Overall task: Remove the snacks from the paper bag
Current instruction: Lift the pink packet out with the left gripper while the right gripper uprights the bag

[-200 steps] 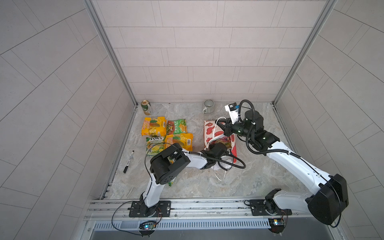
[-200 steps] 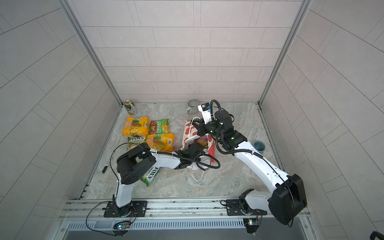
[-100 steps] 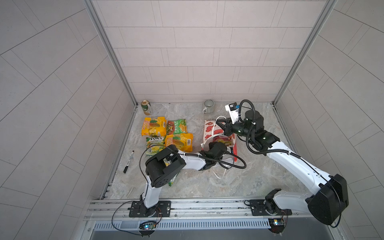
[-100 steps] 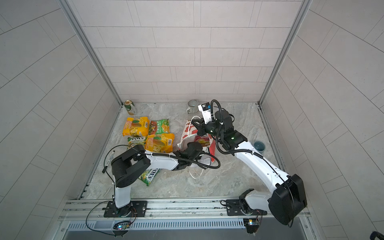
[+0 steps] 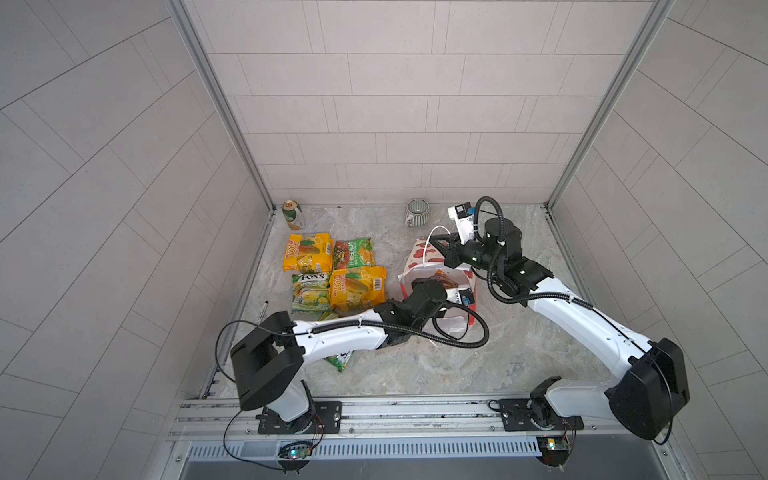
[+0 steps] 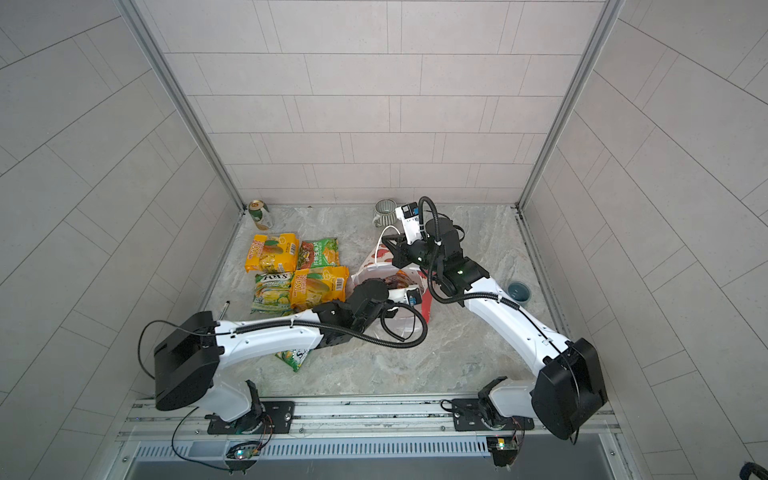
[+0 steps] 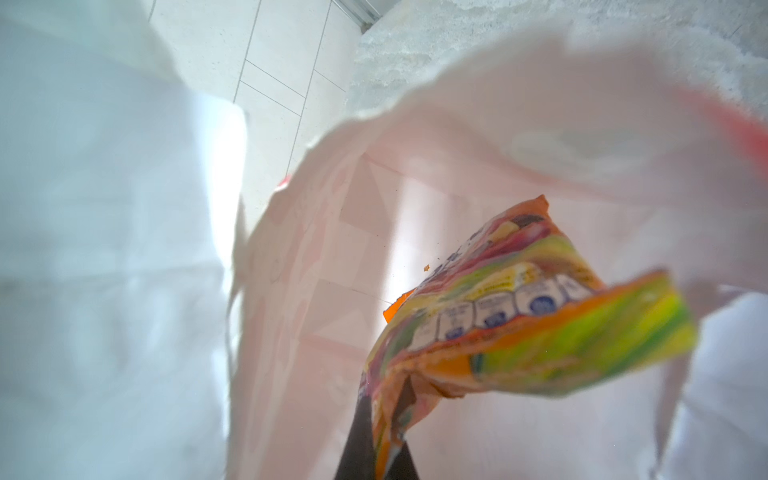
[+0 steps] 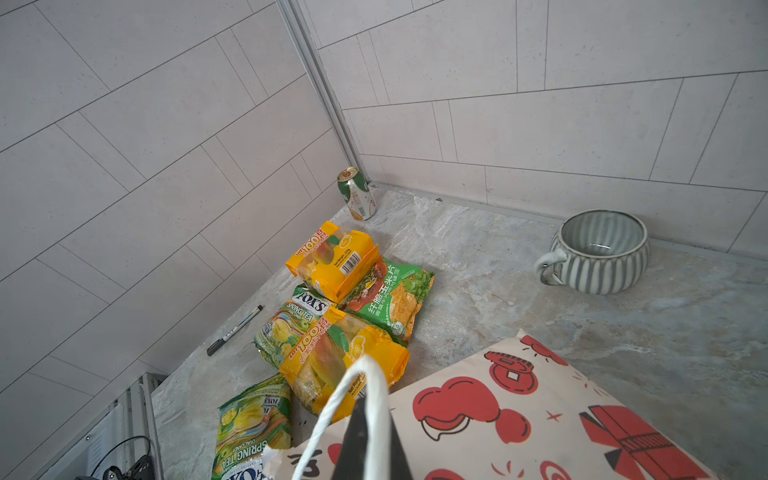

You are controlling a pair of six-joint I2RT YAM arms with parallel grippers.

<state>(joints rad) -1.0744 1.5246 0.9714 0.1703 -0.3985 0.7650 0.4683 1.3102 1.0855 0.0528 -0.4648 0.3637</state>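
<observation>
Left claw (image 7: 380,453) reaches into the open bag (image 5: 420,257) and is clamped on an orange-pink packet (image 7: 519,316) inside it. Right claw (image 8: 368,415) is clamped on the bag's cord handle (image 8: 328,411). Other packets (image 5: 357,286) lie on the tabletop (image 5: 415,365), left of the bag.

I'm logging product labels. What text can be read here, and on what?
"FOX'S SPRING TEA": green-yellow glossy plastic packet.
"SPRING TEA OVAL CANDY": second green-yellow packet, at the front.
"100": far yellow-orange plastic packet and near yellow-orange packet.
"纤脆玉米片": green chips packet.
Too blurred: orange-pink packet inside white paper bag.
Too small: green-gold drink can.
</observation>
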